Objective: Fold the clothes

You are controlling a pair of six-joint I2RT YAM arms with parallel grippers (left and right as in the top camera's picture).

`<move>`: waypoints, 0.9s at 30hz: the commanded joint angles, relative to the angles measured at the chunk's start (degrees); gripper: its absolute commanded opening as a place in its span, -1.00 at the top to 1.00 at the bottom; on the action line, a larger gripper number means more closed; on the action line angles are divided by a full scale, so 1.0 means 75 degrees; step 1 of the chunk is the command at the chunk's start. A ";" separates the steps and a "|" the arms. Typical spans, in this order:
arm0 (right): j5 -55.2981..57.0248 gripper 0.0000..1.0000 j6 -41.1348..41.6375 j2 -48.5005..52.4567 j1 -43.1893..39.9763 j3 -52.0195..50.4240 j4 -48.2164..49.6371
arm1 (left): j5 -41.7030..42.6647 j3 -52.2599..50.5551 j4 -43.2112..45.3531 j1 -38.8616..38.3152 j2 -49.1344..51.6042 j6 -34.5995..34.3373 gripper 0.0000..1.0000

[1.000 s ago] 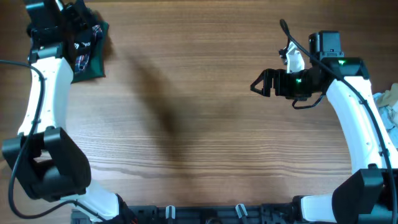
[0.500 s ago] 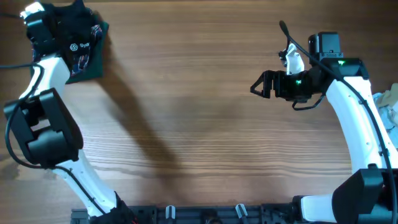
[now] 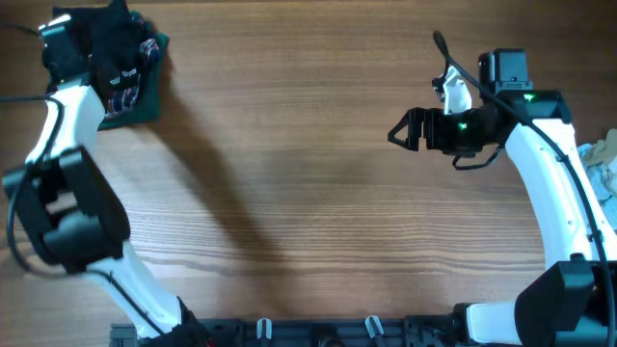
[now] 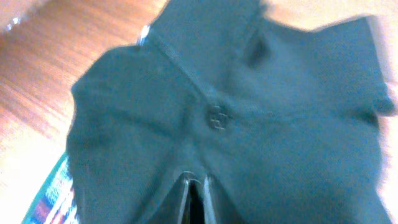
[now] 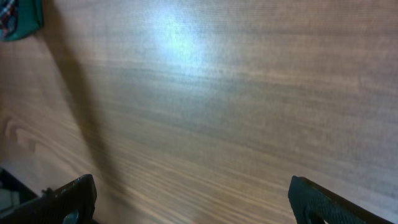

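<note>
In the upper left corner of the overhead view, a dark heap: black shirt (image 3: 108,39) on top of a plaid garment (image 3: 133,85), the edges of each hard to separate under the left arm (image 3: 67,106). From the left wrist, nearly the whole frame filled with the shirt, blurred and creased, a small round logo (image 4: 216,117) near the middle, any lettering too soft to read, the upper right sleeve ending just inside the frame edge. A sliver of plaid at lower left. At bottom centre the left gripper (image 4: 194,200), only its tips in view, jaws close together with a thin slit between, folds of fabric running toward them; pinching cloth or merely against it, impossible to tell. Right of centre in the overhead view, the right gripper (image 3: 402,130) above bare tabletop (image 3: 289,193), jaws spread wide, nothing between them; from its own wrist only two dark fingers (image 5: 69,198) at the bottom corners, partly cut off. At the right edge a pale cloth (image 3: 603,159), mostly out of frame.
</note>
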 commanded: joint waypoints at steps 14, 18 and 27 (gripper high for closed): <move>0.2043 -0.99 -0.0568 -0.2917 0.0026 0.3057 -0.1684 | 0.4074 -0.0020 -0.5324 -0.2060 -0.5971 -0.1169 -0.86; 0.2742 -0.99 -0.0568 -0.4264 0.0026 0.3057 -0.2404 | 0.4019 -0.0020 -0.6557 -0.3544 -0.6196 -0.0629 -0.79; 0.3652 -1.00 -0.0682 -0.5190 0.0026 0.3002 -0.2632 | 0.2952 -0.0020 -0.6898 -0.6041 -0.6586 -0.0664 -1.00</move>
